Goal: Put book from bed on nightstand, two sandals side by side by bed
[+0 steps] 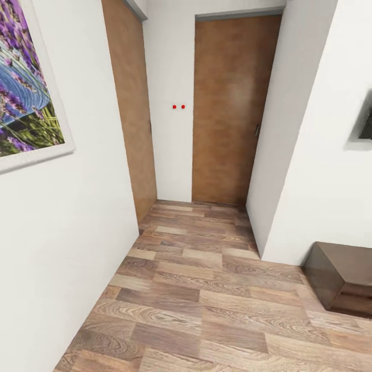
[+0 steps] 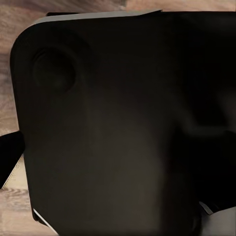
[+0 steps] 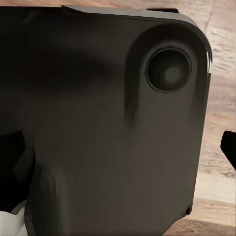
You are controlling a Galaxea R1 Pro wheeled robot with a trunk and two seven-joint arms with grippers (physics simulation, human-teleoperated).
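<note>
Two brown doors (image 1: 235, 108) with a matte wood grain close a narrow white-walled passage in the head view; a lavender picture (image 1: 26, 82) hangs on the near wall; light wood-plank floor (image 1: 196, 299) runs forward; a dark-brown boxy cabinet (image 1: 343, 279) sits low beside the opposite wall; left wrist view, a smooth black rounded housing (image 2: 118, 128) over plank floor, claw state untellable; right wrist view, similar dark housing (image 3: 108, 123), claw state untellable.

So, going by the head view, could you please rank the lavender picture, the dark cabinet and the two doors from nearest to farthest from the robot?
1. Picture, on the left wall, and cabinet, lower right: too close to call.
2. Side door, on the left.
3. End door, straight ahead, farthest.
</note>
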